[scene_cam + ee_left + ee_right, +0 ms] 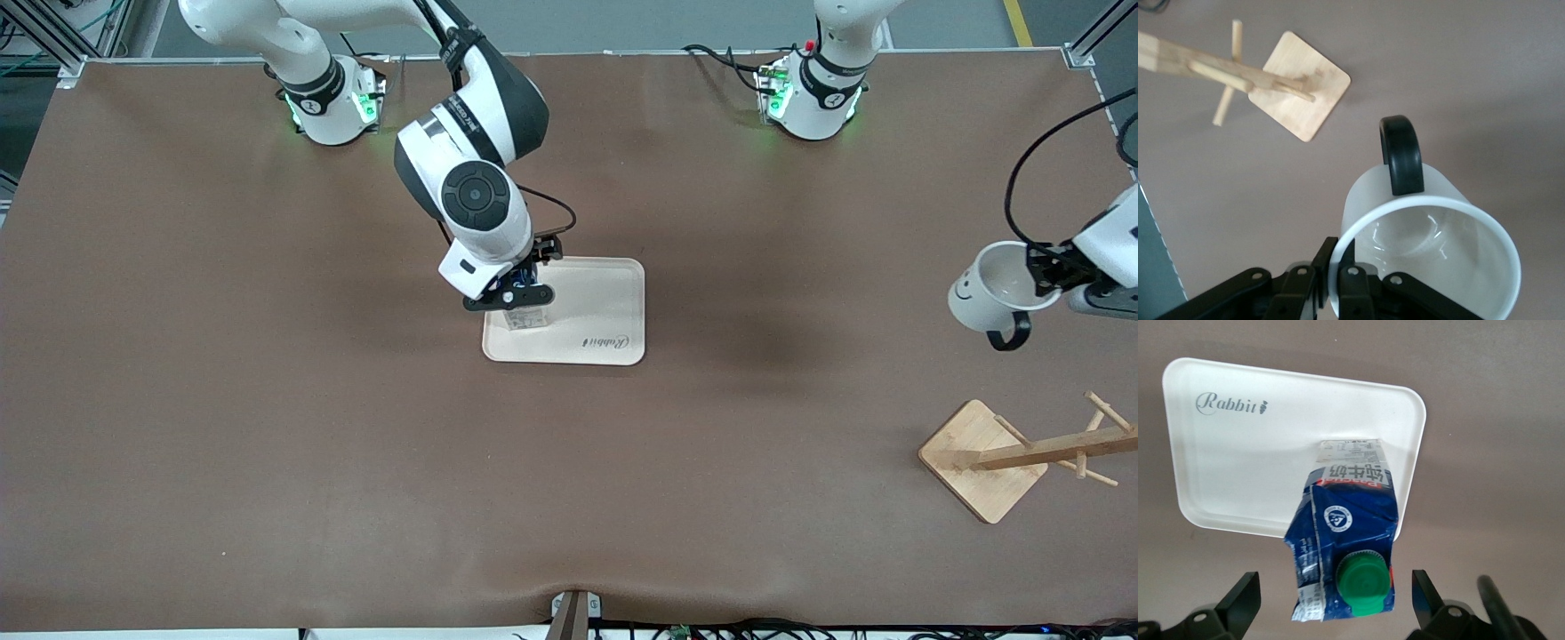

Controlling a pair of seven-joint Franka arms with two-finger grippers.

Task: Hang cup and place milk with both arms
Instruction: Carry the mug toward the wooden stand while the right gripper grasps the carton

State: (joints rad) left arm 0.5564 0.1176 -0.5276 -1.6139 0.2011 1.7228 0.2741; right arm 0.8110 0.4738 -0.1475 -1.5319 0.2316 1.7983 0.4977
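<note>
The milk (526, 318), a dark blue carton with a green cap, stands upright on the cream tray (613, 311), at the tray's end toward the right arm. My right gripper (520, 298) hangs just over it, open, with its fingers wide apart on either side of the carton top (1345, 533) and clear of it. My left gripper (1045, 276) is shut on the rim of the white smiley cup (996, 289), held tilted in the air over the table, with the black handle (1401, 153) hanging down. The left wrist view shows the fingers (1350, 263) pinching the cup wall (1431, 233).
A wooden cup rack (987, 458) with pegs stands near the left arm's end of the table, nearer to the front camera than the spot under the held cup; it also shows in the left wrist view (1301, 87). The tray (1238, 453) carries a "Rabbit" print.
</note>
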